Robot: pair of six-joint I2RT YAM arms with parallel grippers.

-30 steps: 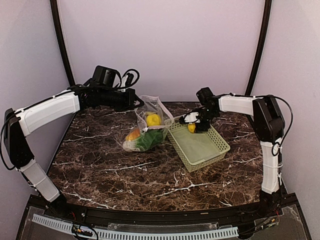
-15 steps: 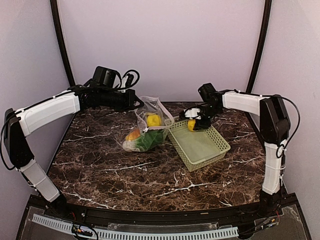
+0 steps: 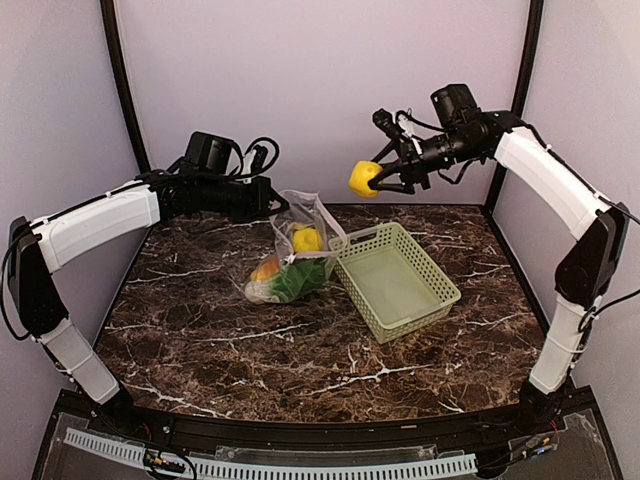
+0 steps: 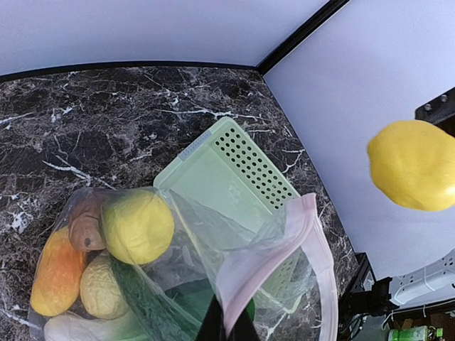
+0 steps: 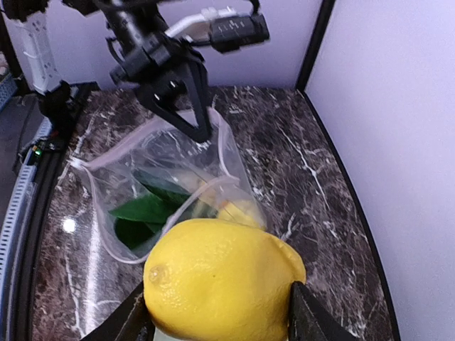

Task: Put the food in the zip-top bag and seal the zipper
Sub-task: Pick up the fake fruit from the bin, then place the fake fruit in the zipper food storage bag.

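My right gripper is shut on a yellow lemon, held high in the air above the far end of the basket; the lemon fills the right wrist view and shows at the right of the left wrist view. My left gripper is shut on the pink zipper strip of the clear zip-top bag, holding its mouth up. Inside the bag lie a pale yellow piece, an orange-yellow piece, a red-brown piece and green leaves.
A light green lattice basket stands right of the bag, touching it, with nothing in it. Black frame posts rise at the back left and back right. The marble table is bare toward the front.
My right gripper has lifted the lemon out of the basket, up and back, well above the table. The left gripper and the bag have not moved.
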